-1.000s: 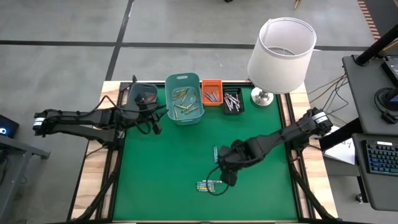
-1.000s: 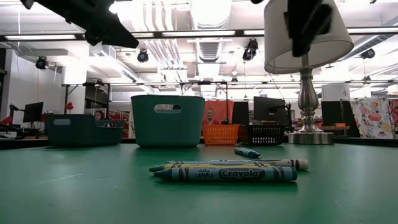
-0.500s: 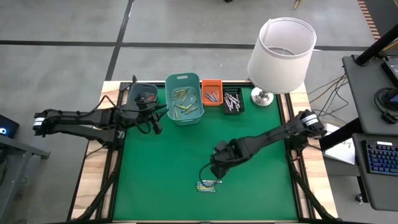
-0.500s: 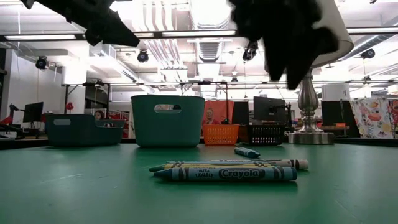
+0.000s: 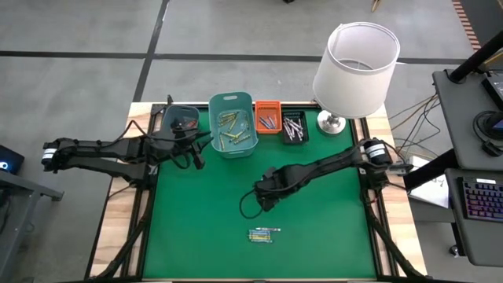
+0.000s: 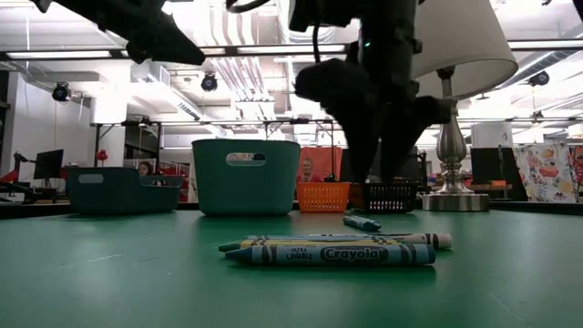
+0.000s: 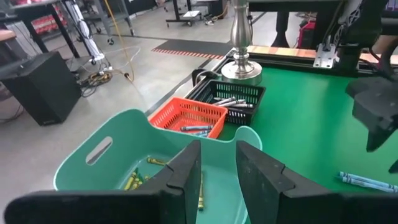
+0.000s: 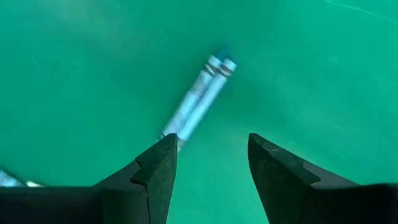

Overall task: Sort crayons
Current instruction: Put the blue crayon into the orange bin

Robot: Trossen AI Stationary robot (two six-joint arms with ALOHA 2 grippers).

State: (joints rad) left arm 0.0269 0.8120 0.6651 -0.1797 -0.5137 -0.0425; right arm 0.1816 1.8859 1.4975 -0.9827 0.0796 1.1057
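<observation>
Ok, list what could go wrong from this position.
1. The right gripper hangs open over two blue crayons lying side by side and touching, so closing may grab both or roll one away.
2. The cluster of crayons near the front edge is tightly bunched, so picking a single one looks hard.

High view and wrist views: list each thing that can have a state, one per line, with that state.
right end effector: open, empty, above two blue crayons
left end effector: part open, empty, over the teal bin
teal bin: holds yellow-green crayons
orange bin: holds crayons
black bin: holds grey crayons
crayon cluster: lying flat on the mat
lamp: upright
</observation>
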